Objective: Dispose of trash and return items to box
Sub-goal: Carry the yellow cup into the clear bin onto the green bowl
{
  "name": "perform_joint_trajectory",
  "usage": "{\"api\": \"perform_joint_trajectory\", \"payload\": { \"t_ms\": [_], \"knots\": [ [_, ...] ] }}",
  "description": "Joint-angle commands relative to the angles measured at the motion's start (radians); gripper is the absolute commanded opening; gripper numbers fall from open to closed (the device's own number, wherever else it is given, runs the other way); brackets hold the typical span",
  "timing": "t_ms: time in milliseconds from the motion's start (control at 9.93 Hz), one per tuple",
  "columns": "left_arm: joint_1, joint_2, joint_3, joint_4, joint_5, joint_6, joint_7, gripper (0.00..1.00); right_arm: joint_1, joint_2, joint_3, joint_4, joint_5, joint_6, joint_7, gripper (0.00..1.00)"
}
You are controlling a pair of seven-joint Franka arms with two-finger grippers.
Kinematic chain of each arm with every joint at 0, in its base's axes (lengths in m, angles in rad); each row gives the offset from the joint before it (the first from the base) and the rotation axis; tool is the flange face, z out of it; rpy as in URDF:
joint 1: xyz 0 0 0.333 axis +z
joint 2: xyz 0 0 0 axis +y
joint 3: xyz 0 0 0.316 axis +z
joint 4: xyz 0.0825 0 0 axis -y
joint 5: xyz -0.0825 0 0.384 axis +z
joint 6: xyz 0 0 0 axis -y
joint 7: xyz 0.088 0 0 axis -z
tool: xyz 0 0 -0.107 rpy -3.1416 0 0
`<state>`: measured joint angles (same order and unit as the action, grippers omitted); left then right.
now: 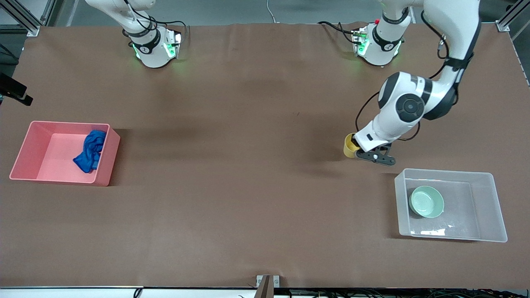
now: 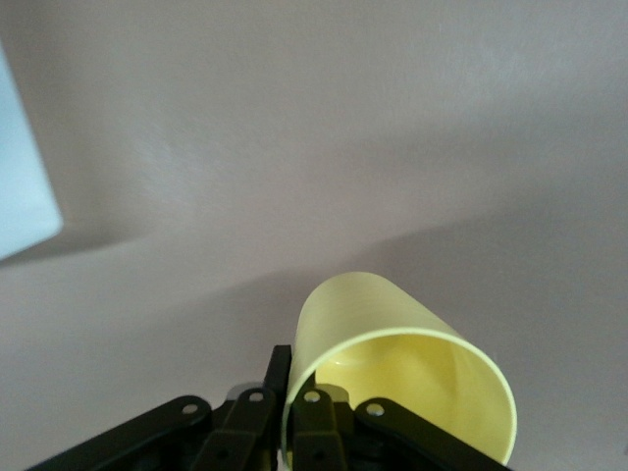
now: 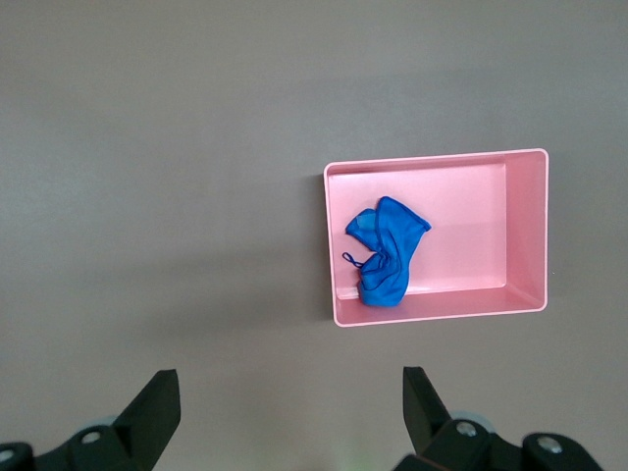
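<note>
Both arms: glossy white shells, black bands at joints, round white bases glowing green. Left arm: dark grey circular joint cap, thin black cables looped outside links. Left end effector (image 1: 361, 150): black linkage fingers, silver pivot screws. Right end effector (image 3: 291, 417): two black wedge-shaped fingers, grey pads and silver screws at lower ends.

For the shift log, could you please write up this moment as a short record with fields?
trash: blue rag lies in the pink bin
bowl: mint-green bowl sits in the clear bin
cup: yellow cup gripped by its rim, outside the clear bin
left gripper: shut on the cup, beside the clear bin
right gripper: open, high above the table, waiting
remaining: cup into the clear bin
</note>
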<state>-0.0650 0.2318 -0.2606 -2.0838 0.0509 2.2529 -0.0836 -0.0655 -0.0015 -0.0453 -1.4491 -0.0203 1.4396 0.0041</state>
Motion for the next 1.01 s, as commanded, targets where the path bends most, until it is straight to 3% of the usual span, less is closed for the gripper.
{"api": "perform_joint_trajectory", "payload": {
  "t_ms": [0, 604, 906],
  "knots": [
    [0.004, 0.031, 0.027, 0.129, 0.004, -0.123, 0.012, 0.00, -0.002, -0.002, 0.004, 0.009, 0.014, -0.036, 0.001, 1.00],
    [-0.002, 0.049, 0.164, 0.335, -0.010, -0.165, 0.105, 0.00, 0.012, 0.011, 0.002, 0.010, 0.014, 0.037, 0.001, 1.00],
    [-0.002, 0.110, 0.233, 0.457, -0.010, -0.167, 0.107, 0.00, 0.009, 0.012, 0.002, 0.015, 0.014, 0.039, 0.000, 1.00]
  ]
}}
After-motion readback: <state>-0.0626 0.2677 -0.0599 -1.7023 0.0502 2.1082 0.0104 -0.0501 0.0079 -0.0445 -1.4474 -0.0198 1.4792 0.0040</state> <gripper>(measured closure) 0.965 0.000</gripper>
